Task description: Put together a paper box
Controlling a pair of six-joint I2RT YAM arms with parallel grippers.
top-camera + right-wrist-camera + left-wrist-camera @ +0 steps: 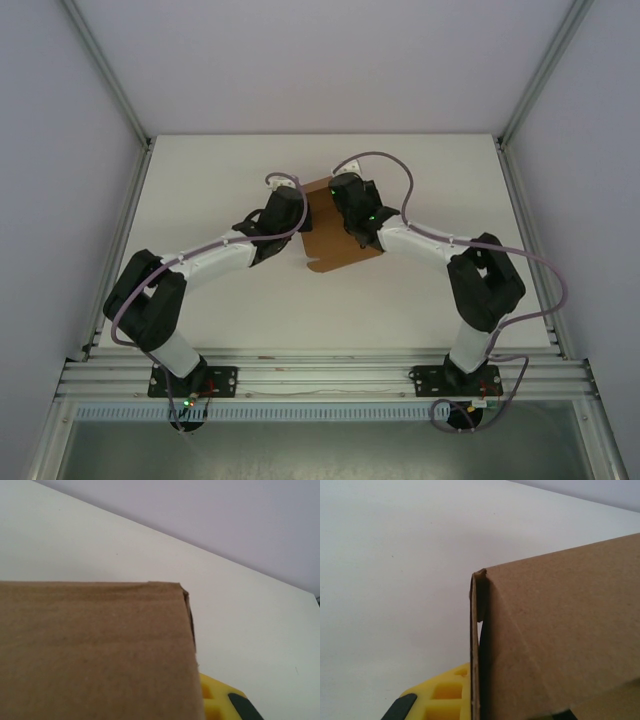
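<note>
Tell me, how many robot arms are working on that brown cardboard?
2. The left arm reaches from the near-left corner to the paper box at mid-table. The right arm reaches it from the near-right. No other arms seem hidden.

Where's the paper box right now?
Top view: the paper box sits centrally on the table, gripped by the left gripper on its left and the right gripper at its far edge.

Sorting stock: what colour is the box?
Plain brown box; clearest in left wrist view.
</note>
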